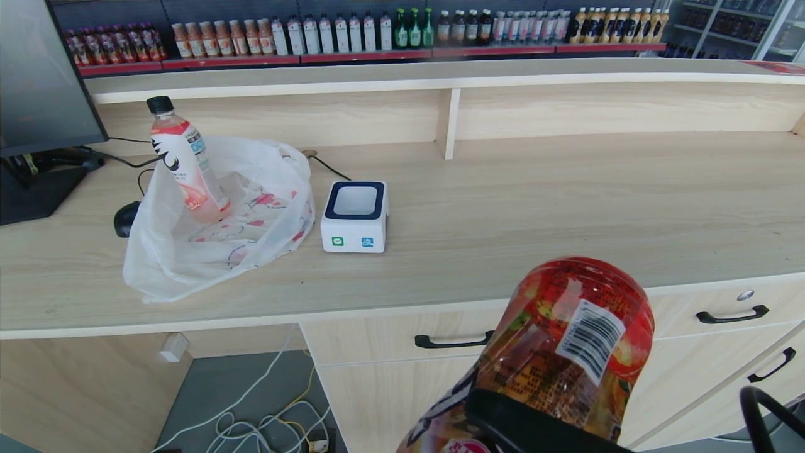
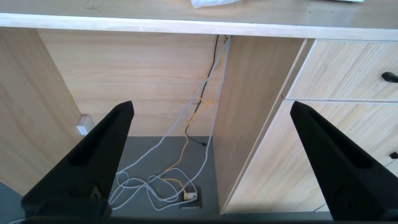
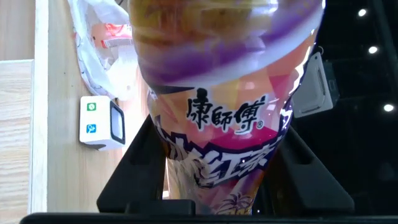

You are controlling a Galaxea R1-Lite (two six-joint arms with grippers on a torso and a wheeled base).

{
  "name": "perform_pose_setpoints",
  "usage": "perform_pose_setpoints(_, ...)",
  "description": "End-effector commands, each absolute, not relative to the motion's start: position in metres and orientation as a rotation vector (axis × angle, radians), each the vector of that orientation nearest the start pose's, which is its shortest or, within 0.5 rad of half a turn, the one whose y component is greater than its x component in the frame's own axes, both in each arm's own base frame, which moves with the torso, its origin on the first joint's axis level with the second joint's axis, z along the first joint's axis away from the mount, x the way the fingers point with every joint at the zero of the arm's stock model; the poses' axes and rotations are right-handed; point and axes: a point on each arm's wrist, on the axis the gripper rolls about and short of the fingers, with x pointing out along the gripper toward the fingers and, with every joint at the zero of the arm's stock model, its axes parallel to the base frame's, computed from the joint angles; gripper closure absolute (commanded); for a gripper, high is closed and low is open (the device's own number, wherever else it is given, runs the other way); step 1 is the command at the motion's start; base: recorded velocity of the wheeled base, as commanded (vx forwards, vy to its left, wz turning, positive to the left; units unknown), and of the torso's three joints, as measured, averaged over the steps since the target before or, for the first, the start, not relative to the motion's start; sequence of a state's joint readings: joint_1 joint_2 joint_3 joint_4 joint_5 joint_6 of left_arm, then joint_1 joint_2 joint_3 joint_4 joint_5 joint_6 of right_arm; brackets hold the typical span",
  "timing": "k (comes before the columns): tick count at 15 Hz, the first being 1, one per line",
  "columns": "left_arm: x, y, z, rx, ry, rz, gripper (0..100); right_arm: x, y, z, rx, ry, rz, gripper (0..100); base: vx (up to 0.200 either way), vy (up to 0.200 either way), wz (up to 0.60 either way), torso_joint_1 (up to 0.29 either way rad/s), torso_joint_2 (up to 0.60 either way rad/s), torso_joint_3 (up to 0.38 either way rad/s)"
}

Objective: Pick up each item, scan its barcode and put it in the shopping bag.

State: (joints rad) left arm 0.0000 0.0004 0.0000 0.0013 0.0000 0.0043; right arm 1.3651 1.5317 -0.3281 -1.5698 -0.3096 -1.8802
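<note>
Pale wood forms the surface (image 1: 534, 201), and on it sits a white scanner (image 1: 354, 216) with a dark-rimmed window facing up. Just left of the scanner in the head view lies the white shopping bag (image 1: 214, 245), slumped with its mouth open. 1 pink-labelled bottle (image 1: 185, 163) with a black cap stands tilted inside it, its neck rising above the plastic. Farther from the scanner on that same side, past the bag, are a black mouse (image 1: 126, 218) and a monitor (image 1: 38, 82).

Well apart from the scanner, to its right and nearer the robot, a red-labelled bottle (image 1: 566, 346) is held tilted out beyond the surface's front edge, before the drawers (image 1: 453, 341). Its barcode (image 1: 591, 340) faces the head camera. The right gripper (image 3: 217, 180) has its jaws clenched around this bottle's body.

The left gripper (image 2: 211, 168) hangs lower than the scanner, under the surface's edge, facing an open bay where cables (image 2: 168, 186) trail on the floor. Its jaws are spread wide, grasping nothing.
</note>
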Motion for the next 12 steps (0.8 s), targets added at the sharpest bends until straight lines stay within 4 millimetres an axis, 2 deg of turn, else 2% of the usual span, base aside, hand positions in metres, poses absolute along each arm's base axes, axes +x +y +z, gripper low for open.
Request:
perform_pose_setpoints(1,-0.0227,0.0000,0.0754,0.005,0.003,0.000,0,0.0508,0.2099,0.2001,-1.398,-1.089,0.447,100,0.000,0.000,0.00,0.000,0.00,0.000)
perform_pose_setpoints(12,-0.0228,0.0000,0.0755,0.005,0.000,0.000,0,0.0501,0.2067,0.1999,-1.402,-1.090,0.445,100,0.000,0.000,0.00,0.000,0.00,0.000)
